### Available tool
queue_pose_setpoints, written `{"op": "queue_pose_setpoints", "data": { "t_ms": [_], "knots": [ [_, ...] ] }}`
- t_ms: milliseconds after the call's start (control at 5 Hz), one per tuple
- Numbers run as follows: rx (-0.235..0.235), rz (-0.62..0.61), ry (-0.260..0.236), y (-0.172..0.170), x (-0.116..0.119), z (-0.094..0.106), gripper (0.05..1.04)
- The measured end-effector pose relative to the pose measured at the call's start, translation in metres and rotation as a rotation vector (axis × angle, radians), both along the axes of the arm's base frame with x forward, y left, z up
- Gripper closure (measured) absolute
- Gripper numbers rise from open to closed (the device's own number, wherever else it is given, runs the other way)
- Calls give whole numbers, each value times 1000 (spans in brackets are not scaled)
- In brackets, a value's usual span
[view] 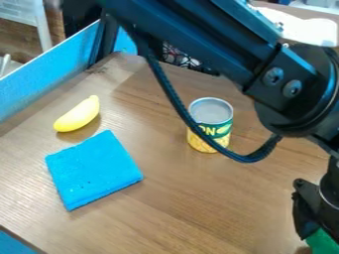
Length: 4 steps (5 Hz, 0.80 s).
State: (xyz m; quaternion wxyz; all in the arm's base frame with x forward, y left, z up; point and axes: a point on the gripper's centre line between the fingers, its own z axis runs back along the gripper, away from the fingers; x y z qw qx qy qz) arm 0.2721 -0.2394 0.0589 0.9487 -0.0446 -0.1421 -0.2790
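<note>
Hanging near right: black jaws (309, 229) at green thing (322, 243); can't tell whether clenched. Left: folded blue cloth (92, 169) flat on table (192, 208), yellow banana (78, 115) beyond, on its side. Can (217, 133) upright, steady on its base.

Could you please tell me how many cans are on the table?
1: the can stands upright, partly behind the black cable; the robot arm may hide others.
</note>
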Motion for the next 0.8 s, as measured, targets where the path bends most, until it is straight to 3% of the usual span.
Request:
{"op": "queue_pose_setpoints", "data": {
  "t_ms": [800],
  "knots": [
    [16, 34, 31, -8, 9, -11, 92]
  ]
}}
